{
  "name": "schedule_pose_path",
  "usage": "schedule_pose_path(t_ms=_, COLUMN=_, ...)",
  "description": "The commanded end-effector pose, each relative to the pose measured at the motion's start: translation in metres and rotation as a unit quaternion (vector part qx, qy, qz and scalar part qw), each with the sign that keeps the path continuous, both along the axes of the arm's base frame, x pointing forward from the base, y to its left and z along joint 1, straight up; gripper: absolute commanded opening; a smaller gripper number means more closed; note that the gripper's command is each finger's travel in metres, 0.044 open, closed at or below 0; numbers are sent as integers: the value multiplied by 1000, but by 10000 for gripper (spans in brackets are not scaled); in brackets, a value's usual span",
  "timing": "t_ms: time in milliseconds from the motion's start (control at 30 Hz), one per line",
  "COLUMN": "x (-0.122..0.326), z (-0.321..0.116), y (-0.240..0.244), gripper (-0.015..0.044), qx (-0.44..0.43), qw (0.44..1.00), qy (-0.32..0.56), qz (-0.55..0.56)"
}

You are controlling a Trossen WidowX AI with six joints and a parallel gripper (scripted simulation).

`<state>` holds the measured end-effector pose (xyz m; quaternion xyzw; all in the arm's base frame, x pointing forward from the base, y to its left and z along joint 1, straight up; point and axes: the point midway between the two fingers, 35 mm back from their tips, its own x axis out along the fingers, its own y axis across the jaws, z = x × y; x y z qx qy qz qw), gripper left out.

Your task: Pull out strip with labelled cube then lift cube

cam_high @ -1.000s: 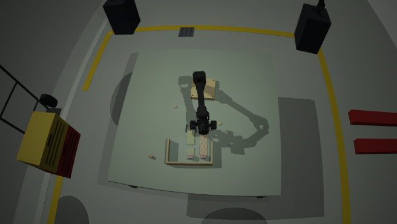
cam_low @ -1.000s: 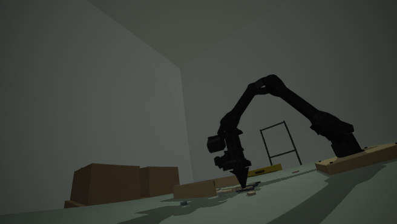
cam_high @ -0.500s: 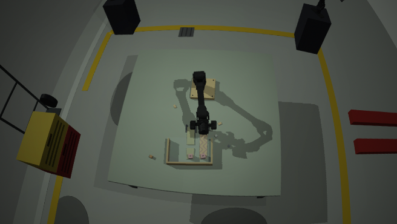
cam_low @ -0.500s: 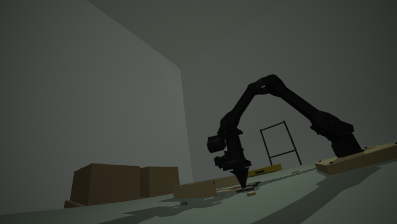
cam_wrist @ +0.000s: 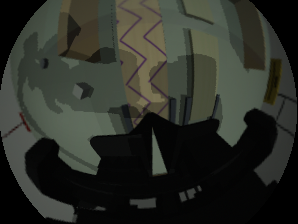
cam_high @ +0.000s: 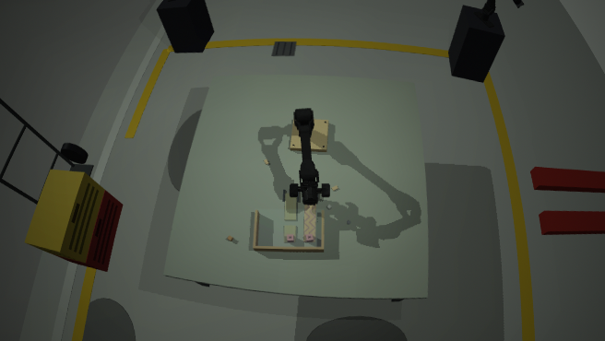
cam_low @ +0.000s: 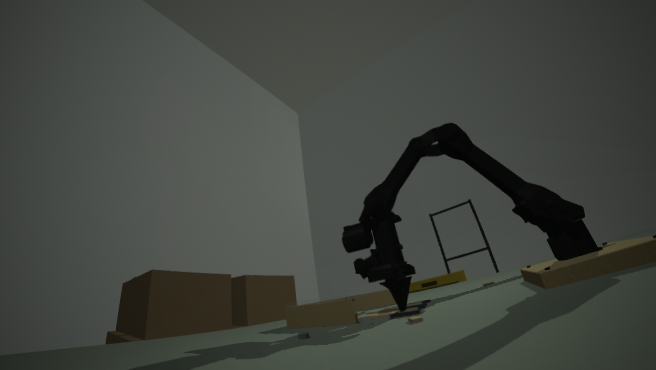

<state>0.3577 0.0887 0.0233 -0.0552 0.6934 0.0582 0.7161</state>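
On the pale green tabletop [cam_high: 369, 138] a low wooden fence [cam_high: 256, 230] frames two strips on three sides, its open side facing the arm's base plate [cam_high: 320, 136] at 12 o'clock. The zigzag-patterned strip [cam_high: 310, 225] lies on the right-hand side of the frame in the top view and runs unbroken; at its 6 o'clock end, just inside the fence's far rail, sits a small pink cube [cam_high: 309, 238]. Beside it, toward 9 o'clock, a plain pale strip [cam_high: 290, 214] shows a break along its length, with a second pink cube [cam_high: 290, 238] at its far end. Which cube bears the label is too small to read.

The tool [cam_low: 400, 305] points straight down — its fingers pressed together with nothing between them — and its tip rests on the near end of the zigzag strip, at the 12 o'clock end, well apart from the cube. In the wrist view the closed fingers form a dark wedge over the strip's near end [cam_wrist: 143, 50]. A few small wooden scraps [cam_high: 231, 239] lie scattered on the tabletop outside the fence.
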Motion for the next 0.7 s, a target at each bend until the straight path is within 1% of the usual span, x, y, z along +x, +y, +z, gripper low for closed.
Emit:
schedule_pose_path(t_ms=0, x=0, z=-2, y=1, gripper=0, qx=2, qw=1000, qy=-1, qz=-3)
schedule_pose_path(t_ms=233, x=-1, z=-2, y=0, gripper=0, qx=2, qw=1000, qy=-1, qz=-3)
schedule_pose_path(t_ms=667, x=-21, z=-4, y=-4, gripper=0, qx=2, qw=1000, qy=0, qz=-3)
